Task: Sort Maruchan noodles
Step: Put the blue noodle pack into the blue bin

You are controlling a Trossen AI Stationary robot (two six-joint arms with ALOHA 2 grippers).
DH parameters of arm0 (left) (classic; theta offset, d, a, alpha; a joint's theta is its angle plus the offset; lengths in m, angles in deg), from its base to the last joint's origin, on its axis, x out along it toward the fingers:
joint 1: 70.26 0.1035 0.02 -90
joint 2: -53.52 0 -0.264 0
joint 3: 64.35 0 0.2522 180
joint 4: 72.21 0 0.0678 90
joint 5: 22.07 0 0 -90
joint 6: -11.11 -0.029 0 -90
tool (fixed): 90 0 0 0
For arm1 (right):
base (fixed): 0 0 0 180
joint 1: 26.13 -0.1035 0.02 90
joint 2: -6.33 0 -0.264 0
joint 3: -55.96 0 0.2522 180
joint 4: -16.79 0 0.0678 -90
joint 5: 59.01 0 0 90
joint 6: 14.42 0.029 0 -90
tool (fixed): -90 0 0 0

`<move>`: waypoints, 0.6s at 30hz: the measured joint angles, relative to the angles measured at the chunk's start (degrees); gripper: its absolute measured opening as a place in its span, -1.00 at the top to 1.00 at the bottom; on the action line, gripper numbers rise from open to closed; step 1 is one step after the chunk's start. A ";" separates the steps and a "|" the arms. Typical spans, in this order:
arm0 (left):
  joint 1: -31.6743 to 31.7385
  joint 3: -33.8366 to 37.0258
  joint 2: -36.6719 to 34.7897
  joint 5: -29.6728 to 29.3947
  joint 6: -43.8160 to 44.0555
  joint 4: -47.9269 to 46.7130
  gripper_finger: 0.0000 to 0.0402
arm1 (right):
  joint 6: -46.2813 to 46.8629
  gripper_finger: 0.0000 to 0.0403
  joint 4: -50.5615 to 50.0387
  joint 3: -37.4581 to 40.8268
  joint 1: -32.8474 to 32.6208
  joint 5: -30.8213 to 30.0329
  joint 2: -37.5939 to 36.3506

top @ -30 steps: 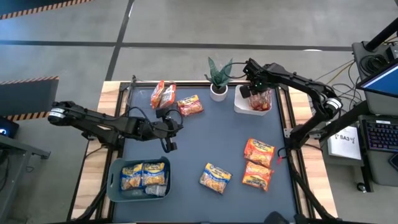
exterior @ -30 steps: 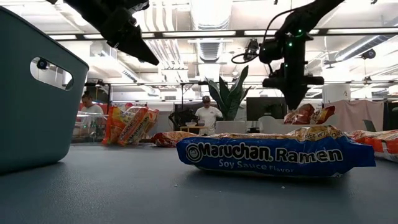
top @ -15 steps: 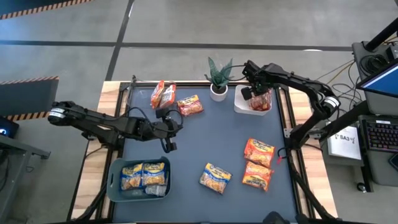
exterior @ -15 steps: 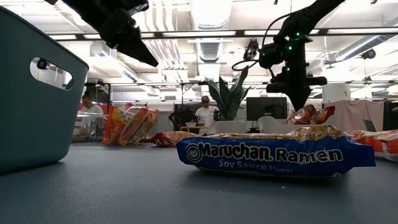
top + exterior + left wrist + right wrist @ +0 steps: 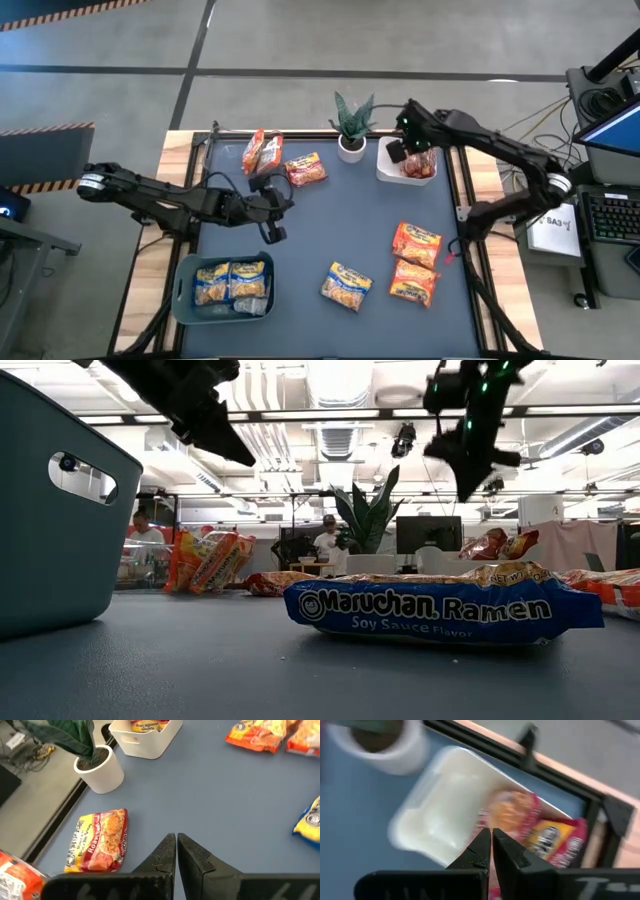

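You have a bin [image 5: 186, 300] at the table's front left with packets [image 5: 232, 281] in it, and a tray [image 5: 386, 168] at the back right beside the plant [image 5: 351, 122], holding two packets [image 5: 420, 161]. Loose packets lie back left [image 5: 264, 152] and front right [image 5: 415, 243], one in front of centre [image 5: 346, 285].

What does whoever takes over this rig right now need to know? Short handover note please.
Right gripper: shut, empty, above the white bin, which holds red packets.
Left gripper: shut, empty, hovering mid-table near the red packet.
Done: yellow-blue packets in the blue-grey basket.
Left: two orange packets at the far left, the red one beside them, two orange packets near right, one yellow-blue packet near centre.
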 joint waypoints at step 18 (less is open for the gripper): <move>-0.04 0.01 0.00 4.64 7.66 6.69 1.00 | 3.02 0.96 23.96 13.74 -38.05 2.45 -8.06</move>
